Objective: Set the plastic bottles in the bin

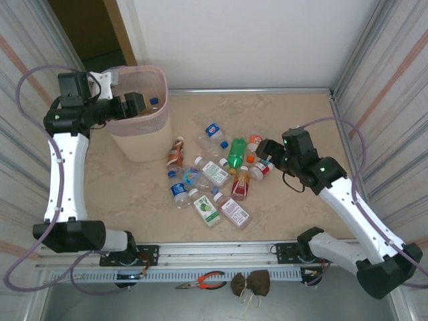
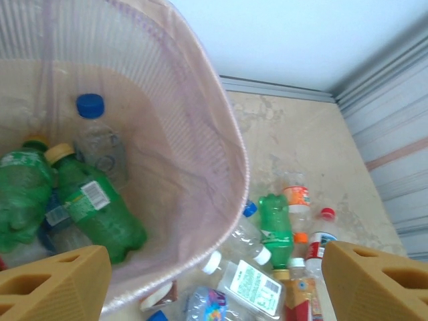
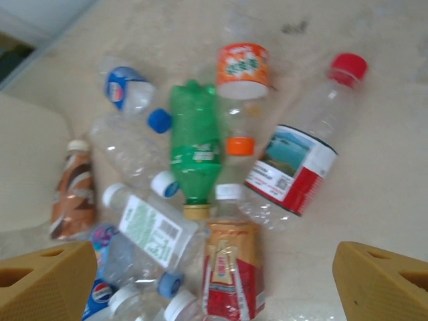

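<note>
The pale pink bin stands at the back left. My left gripper hangs open over its mouth, nothing between its fingers. Inside the bin lie two green bottles and a clear blue-capped one. Several plastic bottles lie in a heap mid-table. My right gripper hovers open at the heap's right edge. In the right wrist view the gripper is above an orange-red bottle, with a green bottle and a red-capped clear bottle beyond.
Corrugated walls close in the table on the left and right. Pliers and a brown object lie in front of the rail at the near edge. A brown-labelled bottle lies right beside the bin.
</note>
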